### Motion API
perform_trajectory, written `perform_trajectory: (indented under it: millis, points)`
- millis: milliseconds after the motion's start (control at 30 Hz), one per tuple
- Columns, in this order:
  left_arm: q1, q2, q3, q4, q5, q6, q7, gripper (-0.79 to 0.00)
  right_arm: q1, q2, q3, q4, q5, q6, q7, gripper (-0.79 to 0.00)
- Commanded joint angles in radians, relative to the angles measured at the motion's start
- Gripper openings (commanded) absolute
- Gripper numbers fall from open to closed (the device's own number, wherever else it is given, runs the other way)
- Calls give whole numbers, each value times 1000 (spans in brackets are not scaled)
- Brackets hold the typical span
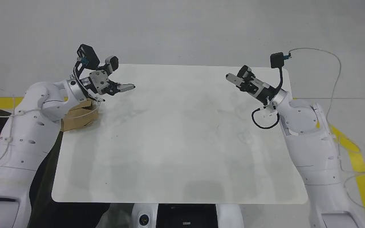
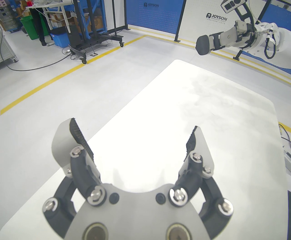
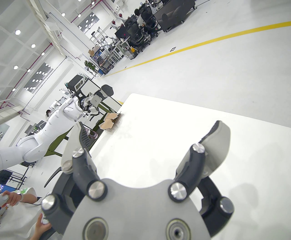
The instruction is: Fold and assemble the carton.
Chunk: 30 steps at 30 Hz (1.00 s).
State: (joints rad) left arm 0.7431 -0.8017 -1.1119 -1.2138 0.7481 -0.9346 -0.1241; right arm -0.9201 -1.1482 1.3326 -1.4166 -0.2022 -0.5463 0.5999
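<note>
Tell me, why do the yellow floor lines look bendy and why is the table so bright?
Left wrist view: the wide lens probably bows the yellow painted floor line, and glare washes out the rounded white table top beyond the open left gripper. Right wrist view: another yellow floor line curves, and round ceiling lamps flare. Top view: the table is lit evenly.

Robotics laboratory in an industrial hall. Indicators: white floor [image 2: 68,95] marked with a yellow lane line [image 2: 45,83], blue partition panels [image 2: 154,16], equipment racks [image 2: 88,22], green bin [image 2: 29,28], high ceiling lights [image 3: 17,32], office chairs [image 3: 134,31].
</note>
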Motion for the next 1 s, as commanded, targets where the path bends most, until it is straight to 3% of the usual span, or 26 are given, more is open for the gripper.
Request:
perform_trajectory:
  millis: [0,167,567,967]
  points:
    - [-3,3,-5,24,-66,-19,-64,0,0,0,0,0,0,0,0,0]
    - [-28,14,-20,89,-208,-50,-226,0,0,0,0,0,0,0,0,0]
    - [-117,39,-49,272,-527,-23,-572,0,0,0,0,0,0,0,0,0]
    - [-202,55,-75,499,-492,17,-618,0,0,0,0,0,0,0,0,0]
